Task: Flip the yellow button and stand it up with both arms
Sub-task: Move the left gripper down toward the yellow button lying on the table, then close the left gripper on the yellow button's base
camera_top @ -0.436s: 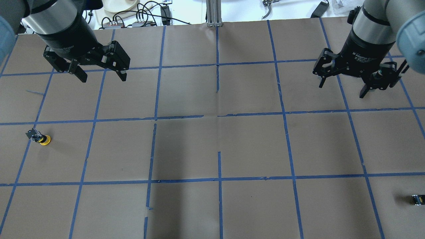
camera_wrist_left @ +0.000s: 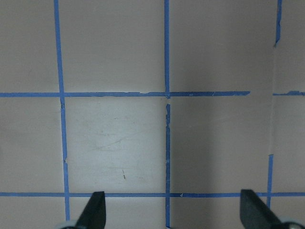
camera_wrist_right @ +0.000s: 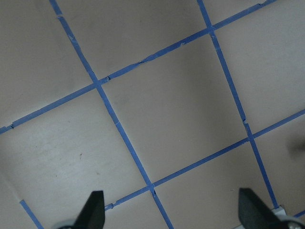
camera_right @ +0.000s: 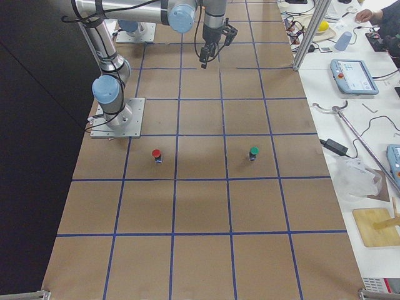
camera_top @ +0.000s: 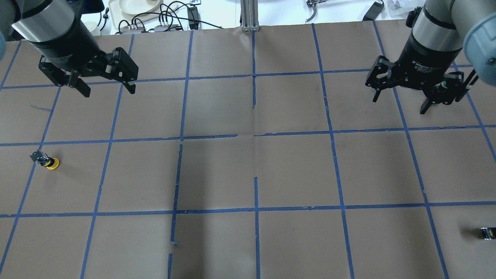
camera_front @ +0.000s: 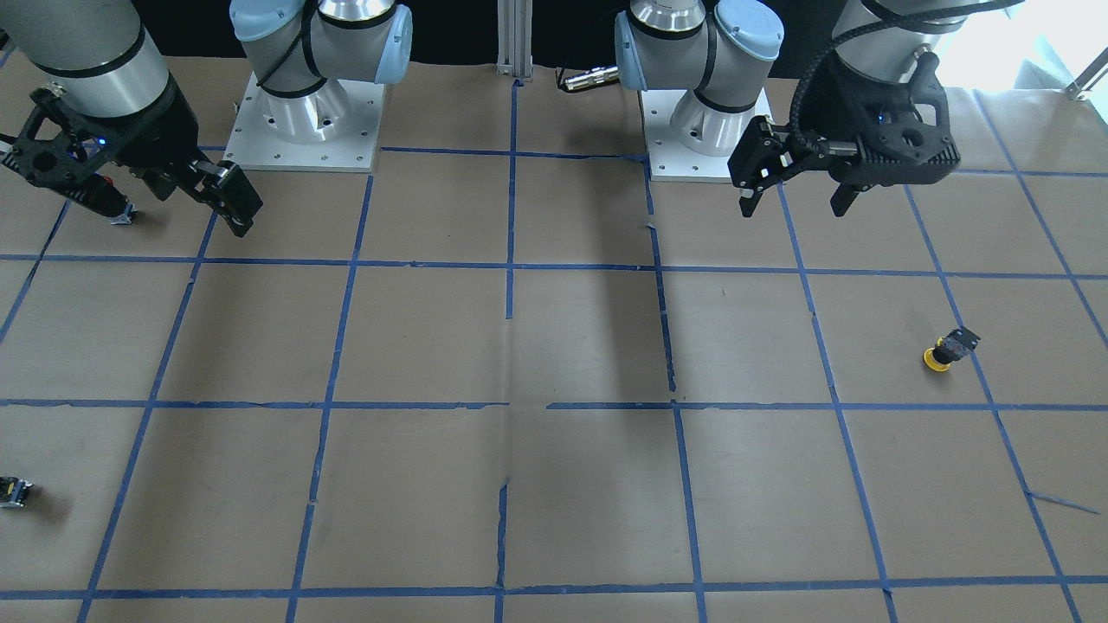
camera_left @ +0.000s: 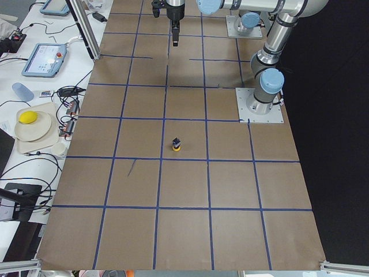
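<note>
The yellow button (camera_top: pixel 48 161) lies on its side on the brown paper at the table's left, yellow cap toward the right. It also shows in the front-facing view (camera_front: pixel 948 349) and in the exterior left view (camera_left: pixel 177 144). My left gripper (camera_top: pixel 109 91) is open and empty and hangs above the table, apart from the button; it also shows in the front-facing view (camera_front: pixel 795 206). Its wrist view shows only its own fingertips (camera_wrist_left: pixel 95 212) and bare paper. My right gripper (camera_top: pixel 399 104) is open and empty at the far right, with only paper and tape between its fingertips (camera_wrist_right: pixel 95 210).
Blue tape lines grid the brown paper (camera_top: pixel 255 170). A small black part with a yellow spot (camera_top: pixel 487 232) lies at the right edge. A red-capped button (camera_right: pixel 156 154) and a green-capped button (camera_right: pixel 254 152) stand on the right side. Cables and plates (camera_top: pixel 135 6) lie beyond the far edge.
My left gripper has shifted to the left and looks about the same size in the overhead view. It is still open. The right gripper and the yellow button have not moved.
</note>
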You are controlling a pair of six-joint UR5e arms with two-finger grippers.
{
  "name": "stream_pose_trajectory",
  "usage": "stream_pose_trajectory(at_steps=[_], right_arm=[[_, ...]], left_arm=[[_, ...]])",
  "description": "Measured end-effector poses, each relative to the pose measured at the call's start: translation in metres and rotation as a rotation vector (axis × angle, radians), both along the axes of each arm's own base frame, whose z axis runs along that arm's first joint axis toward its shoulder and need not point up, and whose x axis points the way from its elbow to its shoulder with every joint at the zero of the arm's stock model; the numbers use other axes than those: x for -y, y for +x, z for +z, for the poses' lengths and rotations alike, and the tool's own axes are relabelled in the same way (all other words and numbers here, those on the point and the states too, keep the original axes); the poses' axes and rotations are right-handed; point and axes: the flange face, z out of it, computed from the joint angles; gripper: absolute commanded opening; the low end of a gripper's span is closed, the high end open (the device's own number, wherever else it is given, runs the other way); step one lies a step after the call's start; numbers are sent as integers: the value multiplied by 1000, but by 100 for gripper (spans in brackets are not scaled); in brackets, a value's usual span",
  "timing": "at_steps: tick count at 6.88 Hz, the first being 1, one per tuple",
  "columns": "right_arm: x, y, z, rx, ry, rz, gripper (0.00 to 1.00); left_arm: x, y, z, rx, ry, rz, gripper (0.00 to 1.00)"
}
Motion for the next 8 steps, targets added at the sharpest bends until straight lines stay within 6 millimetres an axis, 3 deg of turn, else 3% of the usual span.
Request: stream_pose_trajectory(at_steps=[1,3,6,8], right_arm=[[-1,0,1,1,-1,0,100],[-4,7,8,51,-10,0,100],[-11,58,9,128,-27,177,100],[-13,69,9,131,-32,267,100]], left_arm=[[3,37,-20,-3,29,-18,100],[-1,132,-76,-14,36,-108,100],[-23,247,-147,-1,-2,-265,99],[-29,308,-185,-37,-27,-370,99]])
